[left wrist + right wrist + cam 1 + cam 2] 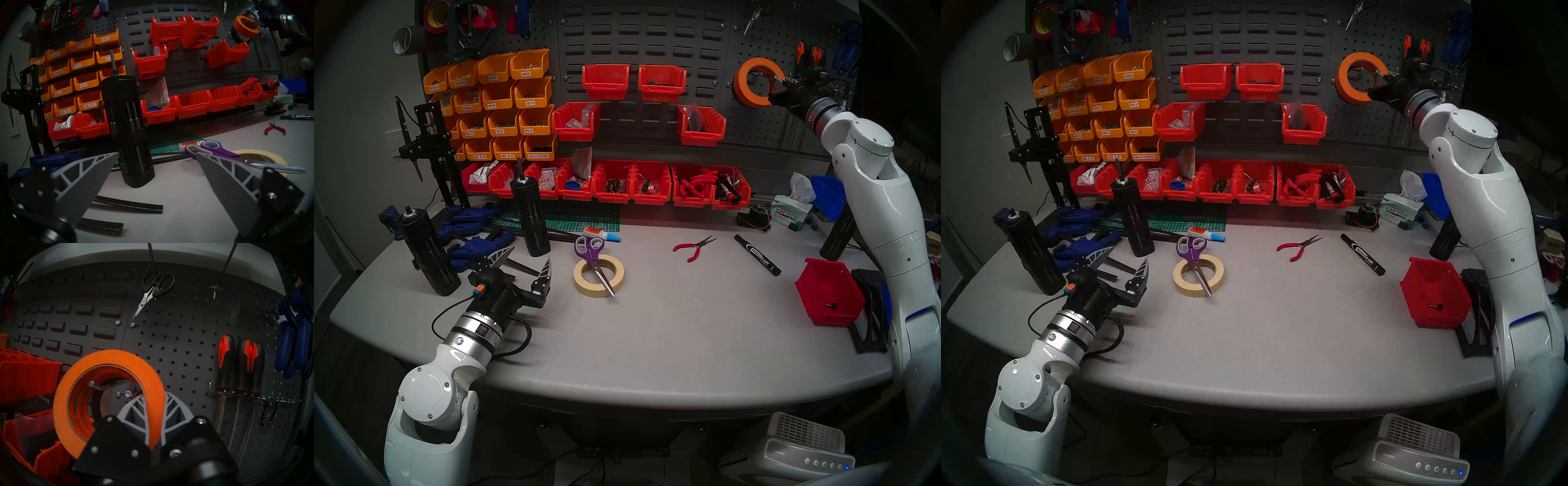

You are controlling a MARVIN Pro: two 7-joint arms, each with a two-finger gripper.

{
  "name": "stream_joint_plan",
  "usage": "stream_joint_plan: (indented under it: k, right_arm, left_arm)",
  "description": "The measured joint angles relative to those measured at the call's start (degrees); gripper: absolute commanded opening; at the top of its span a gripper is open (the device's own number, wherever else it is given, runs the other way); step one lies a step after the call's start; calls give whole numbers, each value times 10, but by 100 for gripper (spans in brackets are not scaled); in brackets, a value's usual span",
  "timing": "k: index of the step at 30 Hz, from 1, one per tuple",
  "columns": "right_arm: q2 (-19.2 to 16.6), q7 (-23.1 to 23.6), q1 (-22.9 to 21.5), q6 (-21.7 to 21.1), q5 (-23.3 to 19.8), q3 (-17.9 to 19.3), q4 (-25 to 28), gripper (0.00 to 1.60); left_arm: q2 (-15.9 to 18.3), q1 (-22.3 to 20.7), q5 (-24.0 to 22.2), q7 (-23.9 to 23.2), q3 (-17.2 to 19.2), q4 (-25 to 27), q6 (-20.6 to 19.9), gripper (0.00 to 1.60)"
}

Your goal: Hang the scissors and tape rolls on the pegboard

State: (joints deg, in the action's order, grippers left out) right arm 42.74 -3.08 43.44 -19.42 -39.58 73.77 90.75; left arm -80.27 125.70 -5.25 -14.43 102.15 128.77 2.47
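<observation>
1. Grey desk (653, 339) fills the lower middle of the head view, with a wall of bins and panels behind it.
2. At lower left, the left gripper (526, 263) hovers just above the desk with its jaws released and nothing between them.
3. Just right of it, centre frame, the purple-handled scissors (594, 259) lie across the beige masking tape roll (598, 275), blades resting on its rim. The steel blades look stiff and slick, so I judge the handle loops the safer hold, and the loops are what a hook needs.
4. The masking roll looks light and rigid; pinching its wall, one finger inside the core, should hold well.
5. At upper right, the right gripper (155, 414) has its jaws clenched on the wall of the orange tape roll (108, 395), held at the perforated pegboard (186, 348). A hook (100, 386) shows through the core; whether the roll bears on it I cannot tell.
6. A black tape roll (237, 36) sits behind the orange one, against the board.
</observation>
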Motion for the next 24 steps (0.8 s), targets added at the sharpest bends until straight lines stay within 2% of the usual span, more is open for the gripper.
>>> stream_joint_plan:
  k: [9,24]
  right_arm:
    - [-1,7,-11,-21,7,-1,-3,0]
    - [-24,15,14,-45,-22,24,26,0]
  left_arm:
    - [0,0,0,0,0,0,0,160]
    - [0,0,0,0,0,0,0,160]
